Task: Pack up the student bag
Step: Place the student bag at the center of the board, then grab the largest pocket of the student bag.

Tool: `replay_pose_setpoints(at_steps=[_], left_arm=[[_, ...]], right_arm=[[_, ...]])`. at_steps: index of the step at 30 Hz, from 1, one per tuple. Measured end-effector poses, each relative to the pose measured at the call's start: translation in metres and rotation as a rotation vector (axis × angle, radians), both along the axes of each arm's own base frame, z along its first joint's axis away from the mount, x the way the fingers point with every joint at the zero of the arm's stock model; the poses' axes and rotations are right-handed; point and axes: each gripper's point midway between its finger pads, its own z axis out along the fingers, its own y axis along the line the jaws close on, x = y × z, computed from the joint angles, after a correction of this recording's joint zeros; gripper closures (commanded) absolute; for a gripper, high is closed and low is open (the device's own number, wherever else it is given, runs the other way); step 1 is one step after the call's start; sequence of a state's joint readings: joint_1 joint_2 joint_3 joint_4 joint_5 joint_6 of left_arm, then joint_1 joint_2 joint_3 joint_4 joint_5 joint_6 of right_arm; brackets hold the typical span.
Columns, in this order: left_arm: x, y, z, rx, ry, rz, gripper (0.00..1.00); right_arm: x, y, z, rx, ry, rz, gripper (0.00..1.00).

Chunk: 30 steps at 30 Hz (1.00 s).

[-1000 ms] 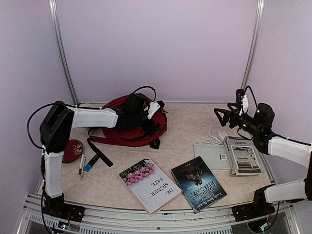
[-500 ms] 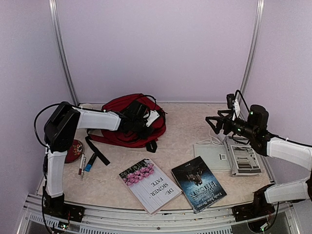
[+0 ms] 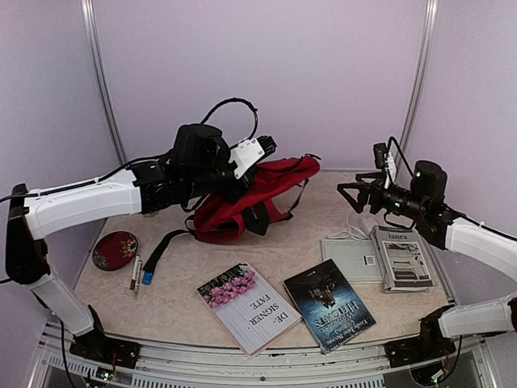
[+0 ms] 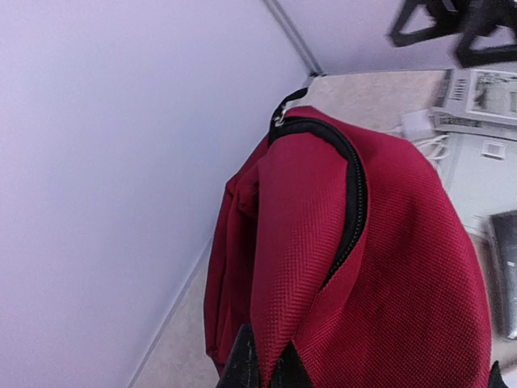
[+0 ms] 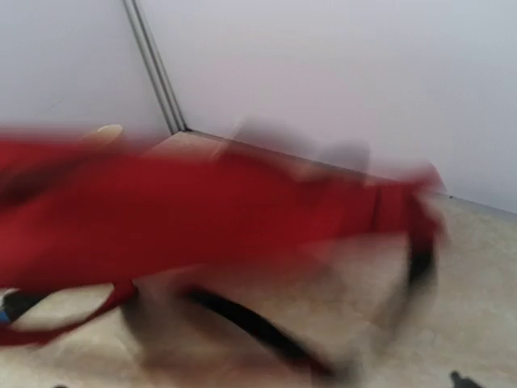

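Note:
The student bag [image 3: 271, 190] is a dark-red backpack with black straps and zippers. It hangs lifted off the table at the back centre, its lower part still near the surface. My left gripper [image 3: 234, 187] is shut on a fold of the bag's red fabric; in the left wrist view the fold sits pinched between the two black fingertips [image 4: 242, 364], with the bag [image 4: 388, 267] filling the frame. My right gripper [image 3: 349, 196] hovers open to the right of the bag, holding nothing. The right wrist view is blurred and shows the bag [image 5: 202, 210] ahead.
On the table lie a white book with pink flowers [image 3: 249, 307], a dark book [image 3: 329, 305], a grey flat device [image 3: 353, 259] with a white cable [image 3: 351, 232], and a booklet [image 3: 402, 257]. At the left are a red round case [image 3: 115, 250] and pens [image 3: 136, 272].
My left gripper went from open to shut on the bag's fabric and raised the bag up and to the right. The right gripper drifted left toward it, staying open.

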State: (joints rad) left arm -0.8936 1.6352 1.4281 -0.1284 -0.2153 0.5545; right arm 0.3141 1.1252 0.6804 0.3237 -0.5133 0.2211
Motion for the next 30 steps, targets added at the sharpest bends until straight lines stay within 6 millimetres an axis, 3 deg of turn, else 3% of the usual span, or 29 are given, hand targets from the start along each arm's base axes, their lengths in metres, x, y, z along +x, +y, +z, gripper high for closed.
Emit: replay_pose_setpoints(at_steps=[2,4,9,10,12,13,15,16,18,22,26,30], left_arm=[[-0.039,-0.002,-0.004,0.005,0.011,-0.076,1.0],[-0.072,-0.003,-0.021,0.023,0.046,-0.154,1.0],[-0.111,0.011,-0.101,0.128,0.228,-0.234,1.0],[-0.118,0.013,-0.115,0.154,0.27,-0.246,0.85],[-0.137,0.011,-0.138,0.196,0.35,-0.285,0.38],[-0.145,0.008,-0.143,0.205,0.372,-0.307,0.27],[-0.164,0.005,-0.155,0.225,0.437,-0.355,0.19],[-0.173,0.005,-0.162,0.242,0.475,-0.375,0.04],[-0.187,0.006,-0.174,0.268,0.547,-0.405,0.01],[-0.201,0.002,-0.171,0.256,0.621,-0.456,0.01],[-0.206,-0.014,-0.143,0.181,0.616,-0.522,0.01],[-0.197,-0.031,-0.11,0.104,0.556,-0.549,0.01]], right_arm=[[-0.002,0.001,0.007,-0.001,0.004,0.011,0.0],[-0.005,0.002,0.01,-0.009,0.01,0.026,0.0],[-0.013,0.004,-0.007,-0.045,0.087,0.056,0.01],[-0.014,0.004,-0.012,-0.053,0.109,0.059,0.02],[-0.017,0.004,-0.021,-0.065,0.15,0.063,0.04],[-0.019,0.004,-0.025,-0.07,0.166,0.065,0.05],[-0.024,0.007,-0.034,-0.078,0.212,0.074,0.09],[-0.028,0.008,-0.04,-0.081,0.239,0.081,0.1],[-0.037,0.013,-0.056,-0.093,0.3,0.098,0.15],[-0.063,0.022,-0.093,-0.134,0.445,0.131,0.29],[-0.095,0.034,-0.124,-0.173,0.574,0.185,0.41],[-0.128,0.051,-0.14,-0.205,0.651,0.266,0.43]])
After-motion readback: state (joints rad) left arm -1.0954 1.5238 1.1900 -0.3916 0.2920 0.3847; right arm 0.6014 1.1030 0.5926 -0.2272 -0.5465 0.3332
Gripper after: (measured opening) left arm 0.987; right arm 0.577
